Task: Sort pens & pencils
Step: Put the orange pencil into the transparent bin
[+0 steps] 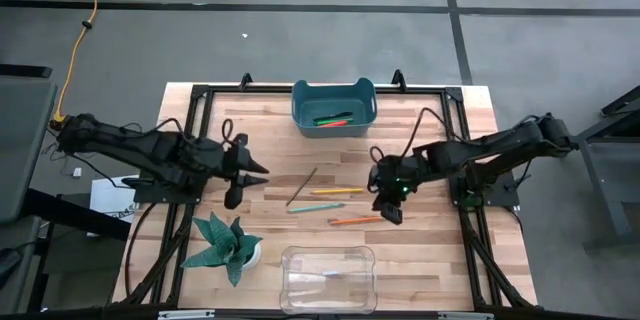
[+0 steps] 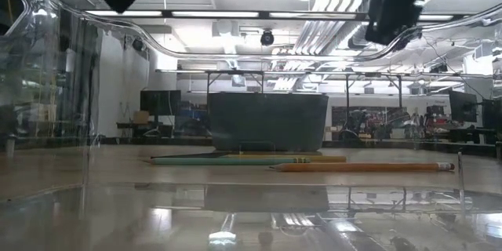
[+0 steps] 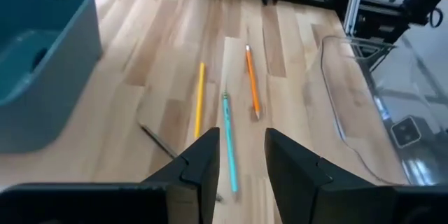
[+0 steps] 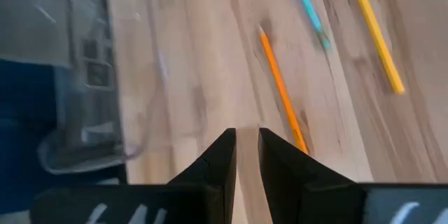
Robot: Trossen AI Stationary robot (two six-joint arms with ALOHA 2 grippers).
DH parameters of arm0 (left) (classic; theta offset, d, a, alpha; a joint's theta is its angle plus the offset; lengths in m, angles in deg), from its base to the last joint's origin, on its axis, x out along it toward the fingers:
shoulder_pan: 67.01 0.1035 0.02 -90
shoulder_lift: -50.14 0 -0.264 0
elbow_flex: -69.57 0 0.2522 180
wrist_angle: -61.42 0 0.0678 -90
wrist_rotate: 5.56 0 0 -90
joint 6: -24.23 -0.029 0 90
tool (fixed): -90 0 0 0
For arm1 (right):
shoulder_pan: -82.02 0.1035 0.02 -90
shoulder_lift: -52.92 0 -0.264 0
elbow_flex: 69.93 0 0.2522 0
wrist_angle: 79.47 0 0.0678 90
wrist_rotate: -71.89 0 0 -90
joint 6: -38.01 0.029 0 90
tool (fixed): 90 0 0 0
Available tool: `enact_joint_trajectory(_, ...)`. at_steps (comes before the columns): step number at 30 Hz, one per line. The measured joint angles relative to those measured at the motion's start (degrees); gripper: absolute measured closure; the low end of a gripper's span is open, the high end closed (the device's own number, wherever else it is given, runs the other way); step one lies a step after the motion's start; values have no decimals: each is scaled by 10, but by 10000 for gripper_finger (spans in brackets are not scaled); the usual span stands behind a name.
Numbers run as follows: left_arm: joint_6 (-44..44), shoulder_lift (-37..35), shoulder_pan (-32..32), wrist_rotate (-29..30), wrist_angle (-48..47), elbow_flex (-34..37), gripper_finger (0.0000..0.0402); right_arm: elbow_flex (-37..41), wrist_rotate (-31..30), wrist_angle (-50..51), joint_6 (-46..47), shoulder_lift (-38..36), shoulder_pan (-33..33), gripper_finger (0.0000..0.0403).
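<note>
High view: green and red pens [image 1: 333,119] are in the teal bin [image 1: 334,88]; four pencils [image 1: 325,205] lie mid-table between both arms. Left gripper [image 1: 232,200] hangs beside the brown pencil [image 1: 301,187], right gripper [image 1: 394,217] at the orange pencil [image 1: 355,220].

Low view: pencils flat on the wood before the bin.

Left wrist view: fingers [image 3: 201,168] parted, empty, over the teal pencil [image 3: 229,140].

Right wrist view: fingers [image 4: 222,155] nearly closed, holding nothing, orange pencil just beside them.
</note>
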Motion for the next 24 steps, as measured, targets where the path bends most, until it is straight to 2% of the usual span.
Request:
enact_joint_trajectory(5,34,9,-23,18,30,30,298,0,12,13,-17,42,2,352)
enact_joint_trajectory(12,38,23,-30,29,30,31,298,-13,30,41,-74,114,4,352)
enact_joint_trajectory(24,32,24,-30,28,27,31,298,-92,-31,98,-180,213,9,352)
